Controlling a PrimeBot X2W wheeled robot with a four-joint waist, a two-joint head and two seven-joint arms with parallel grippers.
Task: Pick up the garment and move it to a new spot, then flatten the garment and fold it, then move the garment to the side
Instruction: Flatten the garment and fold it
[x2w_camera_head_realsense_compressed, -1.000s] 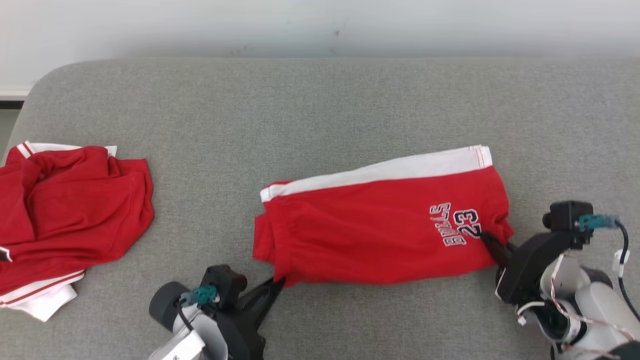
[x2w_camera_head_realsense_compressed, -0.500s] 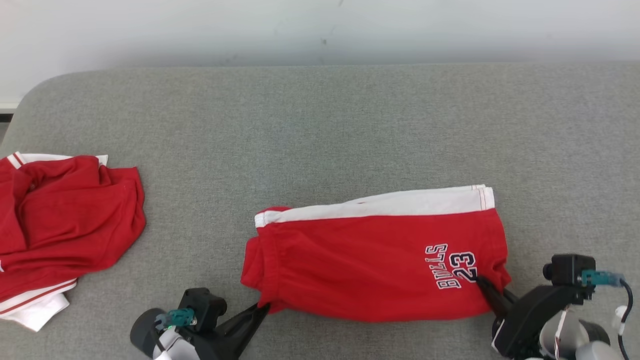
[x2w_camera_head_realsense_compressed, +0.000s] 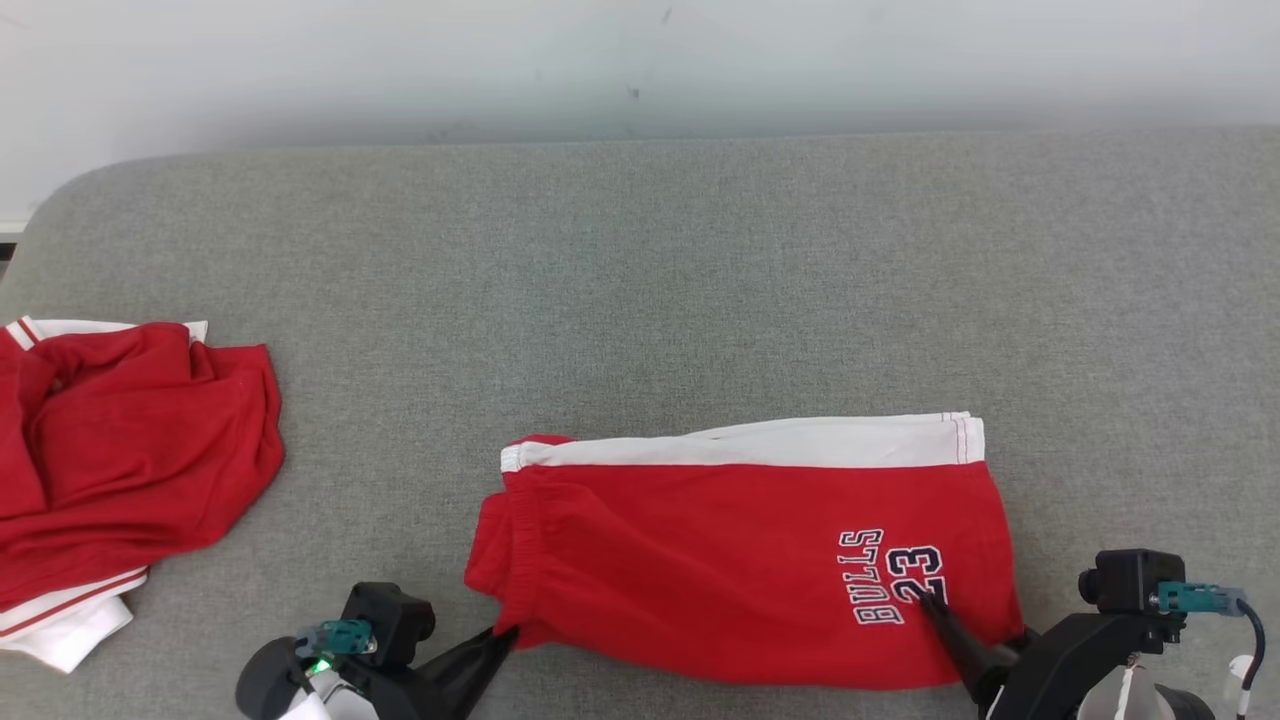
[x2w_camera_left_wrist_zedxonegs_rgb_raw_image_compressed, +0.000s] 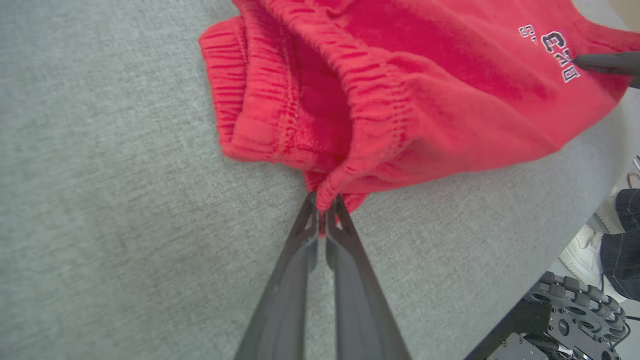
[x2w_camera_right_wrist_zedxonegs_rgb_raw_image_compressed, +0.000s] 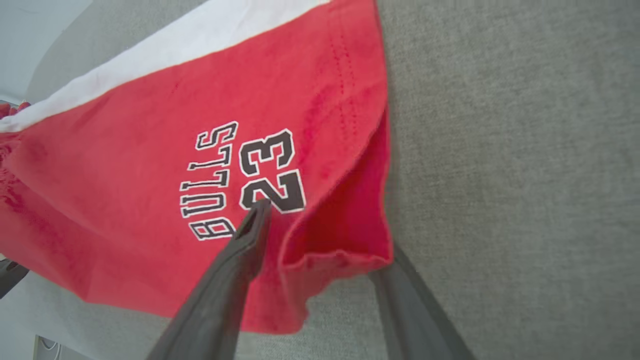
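Garment (x2w_camera_head_realsense_compressed: 740, 570): red shorts, folded lengthwise, lying flat on the grey counter (x2w_camera_head_realsense_compressed: 640, 300) near its front edge.
Left gripper (x2w_camera_left_wrist_zedxonegs_rgb_raw_image_compressed: 322, 210): jaws clamped on the waistband corner, keeping that end taut.
Right gripper (x2w_camera_right_wrist_zedxonegs_rgb_raw_image_compressed: 325, 232): jaws apart, straddling the leg hem, probably to release it.

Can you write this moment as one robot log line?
left gripper: shut on shorts waistband | right gripper: open, straddling hem corner | shorts: lying on grey surface

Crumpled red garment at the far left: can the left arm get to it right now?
Probably not yet. The left fingers are shut on the shorts' waistband corner. Bare grey surface lies between them and the crumpled garment, so nothing blocks the way once they let go.
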